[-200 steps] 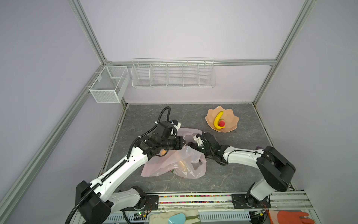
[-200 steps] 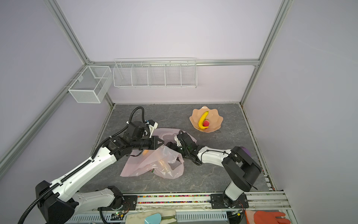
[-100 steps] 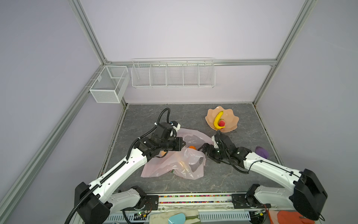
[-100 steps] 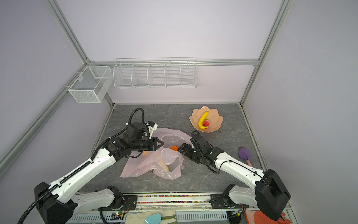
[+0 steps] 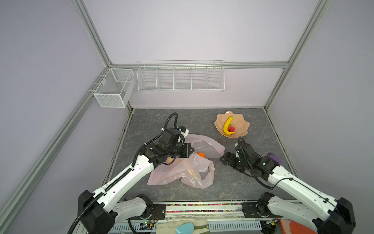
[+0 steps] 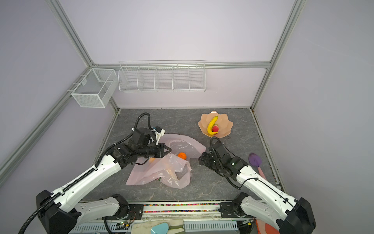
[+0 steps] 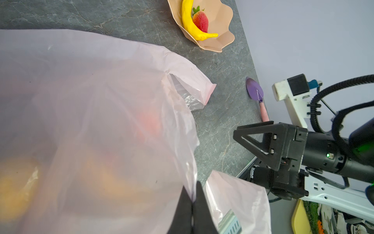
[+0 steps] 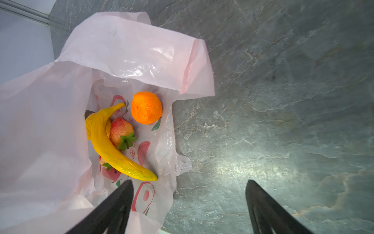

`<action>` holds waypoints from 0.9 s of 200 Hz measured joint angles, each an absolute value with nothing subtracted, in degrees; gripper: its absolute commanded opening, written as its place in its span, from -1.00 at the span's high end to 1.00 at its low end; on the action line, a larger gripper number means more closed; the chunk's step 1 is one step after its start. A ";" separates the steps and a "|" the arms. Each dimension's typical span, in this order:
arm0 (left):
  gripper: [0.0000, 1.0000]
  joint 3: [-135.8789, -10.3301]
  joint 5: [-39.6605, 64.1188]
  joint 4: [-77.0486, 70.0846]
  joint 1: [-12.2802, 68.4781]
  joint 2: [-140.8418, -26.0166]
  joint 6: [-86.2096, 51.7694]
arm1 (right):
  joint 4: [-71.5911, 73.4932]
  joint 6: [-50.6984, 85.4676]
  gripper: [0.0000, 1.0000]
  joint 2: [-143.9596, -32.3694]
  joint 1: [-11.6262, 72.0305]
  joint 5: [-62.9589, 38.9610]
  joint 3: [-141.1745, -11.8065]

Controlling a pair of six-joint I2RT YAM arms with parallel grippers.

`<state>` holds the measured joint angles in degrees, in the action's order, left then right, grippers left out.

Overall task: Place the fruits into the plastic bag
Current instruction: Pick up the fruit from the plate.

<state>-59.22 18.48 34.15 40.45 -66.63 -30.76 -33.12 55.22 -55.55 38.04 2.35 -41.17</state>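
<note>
My right gripper (image 8: 189,183): jaws wide, empty | left gripper (image 7: 192,195): pinching plastic bag (image 5: 182,172) rim | banana (image 5: 227,125) in bowl (image 5: 242,123): beyond right gripper, nearer it.

We see left gripper (image 5: 191,151) closed at plastic bag (image 5: 182,174) rim, rim held raised. Just past its tip, in bag mouth: tangerine (image 5: 201,155). We see right gripper (image 5: 223,159) facing that mouth, near, not touching; jaw spread unclear. Well beyond right gripper: bowl (image 5: 241,129) holding banana (image 5: 227,126), strawberry (image 5: 232,128). Behind it, partly hidden by its arm: purple object (image 5: 274,157).
</note>
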 measured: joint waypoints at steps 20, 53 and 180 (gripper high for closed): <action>1.00 -59.22 18.50 34.15 40.45 -66.67 -30.74 | -34.98 54.28 -0.78 -53.21 36.97 3.66 -41.17; 1.00 -59.22 18.79 34.11 40.45 -66.70 -30.74 | -37.30 52.84 -0.78 -50.96 34.52 4.49 -41.17; 1.00 -59.22 19.33 33.69 40.45 -66.92 -30.74 | -36.82 50.48 -0.93 -52.53 29.23 2.63 -41.30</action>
<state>-59.22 19.33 33.69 40.45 -66.92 -30.74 -36.82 50.48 -52.53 29.23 2.63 -41.30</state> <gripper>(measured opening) 0.047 0.984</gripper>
